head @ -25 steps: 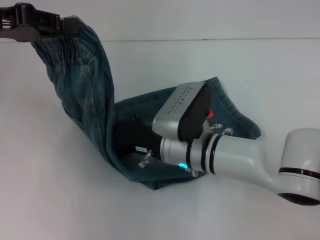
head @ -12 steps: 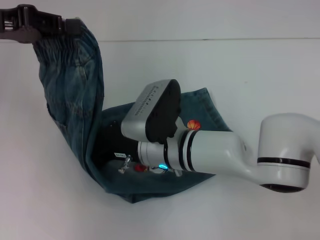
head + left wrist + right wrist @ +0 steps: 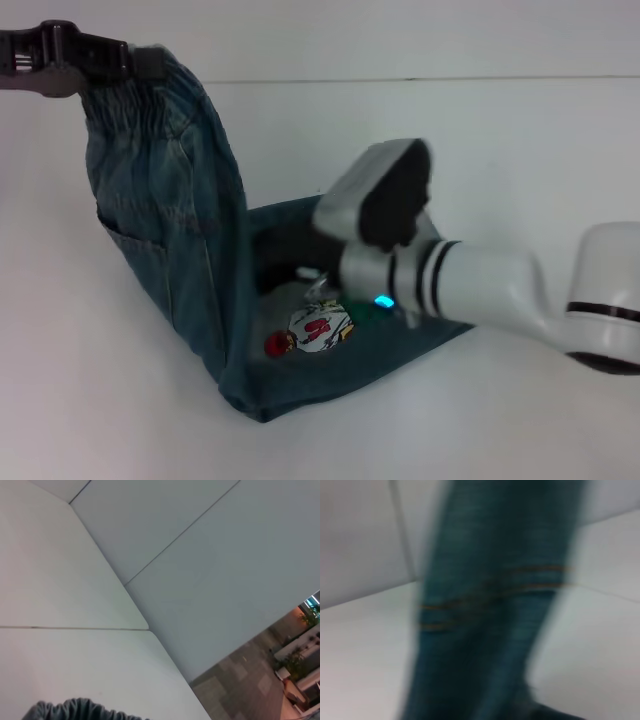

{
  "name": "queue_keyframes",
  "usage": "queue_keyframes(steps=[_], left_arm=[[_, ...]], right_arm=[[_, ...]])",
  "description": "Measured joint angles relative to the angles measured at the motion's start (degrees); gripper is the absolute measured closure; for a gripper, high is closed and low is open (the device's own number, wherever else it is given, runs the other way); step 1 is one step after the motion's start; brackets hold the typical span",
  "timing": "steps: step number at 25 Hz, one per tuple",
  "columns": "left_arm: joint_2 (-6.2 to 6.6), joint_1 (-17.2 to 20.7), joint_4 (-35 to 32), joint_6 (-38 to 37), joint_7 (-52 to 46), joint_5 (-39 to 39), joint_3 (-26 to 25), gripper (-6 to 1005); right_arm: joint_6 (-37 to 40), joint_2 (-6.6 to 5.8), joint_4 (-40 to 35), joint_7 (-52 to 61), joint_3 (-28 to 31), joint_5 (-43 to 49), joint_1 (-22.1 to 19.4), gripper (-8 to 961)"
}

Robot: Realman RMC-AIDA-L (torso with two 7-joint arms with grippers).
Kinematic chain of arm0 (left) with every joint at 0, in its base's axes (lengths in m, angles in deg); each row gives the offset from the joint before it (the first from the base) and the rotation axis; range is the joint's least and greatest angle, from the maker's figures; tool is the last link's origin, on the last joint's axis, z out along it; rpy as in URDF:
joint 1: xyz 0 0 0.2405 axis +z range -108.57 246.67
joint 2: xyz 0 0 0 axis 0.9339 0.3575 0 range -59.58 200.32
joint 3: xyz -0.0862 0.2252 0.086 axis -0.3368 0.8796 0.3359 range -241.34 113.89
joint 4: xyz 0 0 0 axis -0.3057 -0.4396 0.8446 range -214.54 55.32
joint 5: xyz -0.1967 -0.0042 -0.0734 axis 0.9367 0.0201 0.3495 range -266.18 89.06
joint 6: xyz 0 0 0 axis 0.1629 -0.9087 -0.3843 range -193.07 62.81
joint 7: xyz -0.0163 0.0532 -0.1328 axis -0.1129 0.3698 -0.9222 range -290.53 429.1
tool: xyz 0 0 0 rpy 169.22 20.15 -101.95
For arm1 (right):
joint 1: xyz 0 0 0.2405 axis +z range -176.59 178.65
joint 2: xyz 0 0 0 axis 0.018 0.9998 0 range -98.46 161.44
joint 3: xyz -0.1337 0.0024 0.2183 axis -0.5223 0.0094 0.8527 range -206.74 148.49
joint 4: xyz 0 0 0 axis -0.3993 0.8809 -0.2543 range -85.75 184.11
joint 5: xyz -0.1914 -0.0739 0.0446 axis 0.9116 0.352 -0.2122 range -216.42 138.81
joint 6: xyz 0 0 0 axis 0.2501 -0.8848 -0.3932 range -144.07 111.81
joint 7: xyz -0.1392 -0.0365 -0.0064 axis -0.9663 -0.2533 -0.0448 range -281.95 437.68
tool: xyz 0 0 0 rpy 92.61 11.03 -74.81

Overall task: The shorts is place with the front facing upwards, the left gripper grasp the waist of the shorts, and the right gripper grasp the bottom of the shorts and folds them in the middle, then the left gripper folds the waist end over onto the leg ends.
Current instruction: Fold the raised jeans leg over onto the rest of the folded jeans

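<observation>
the left gripper [image 3: 150,62] still pinches the denim shorts [image 3: 170,230] waist aloft, while the right gripper [image 3: 300,270], jaws hidden so i cannot tell, has swung back, uncovering a cartoon patch [image 3: 318,328], so folding continues

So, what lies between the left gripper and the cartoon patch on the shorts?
In the head view, only denim: from the left gripper, shut on the waistband, the shorts hang down to the fold, and the cartoon patch lies on the flat part.

The left gripper [image 3: 150,62] is raised near the table's far left corner, clamped closed. The right arm [image 3: 470,290] reaches over the middle.
</observation>
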Motion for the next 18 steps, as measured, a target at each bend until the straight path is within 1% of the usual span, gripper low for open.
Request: queue_keyframes(steps=[4, 9, 13, 18], left_arm=[[-0.07, 0.1, 0.3, 0.5, 0.1, -0.1, 0.0, 949], [-0.92, -0.4, 1.6, 0.5, 0.8, 0.2, 1.1, 953], [-2.05, -1.5, 2.8, 0.5, 1.7, 0.6, 1.8, 952], [-4.11, -3.6, 3.2, 0.9, 2.3, 0.7, 2.7, 950]], right_arm=[[3.0, -0.53, -3.2, 0.1, 2.1, 0.1, -2.8, 914], [9.7, -0.59, -8.2, 0.9, 6.8, 0.0, -6.1, 913], [13.6, -0.62, -11.1, 1.5, 12.0, -0.2, -7.8, 913], [16.6, -0.81, -13.6, 1.6, 21.9, -0.4, -9.6, 912]])
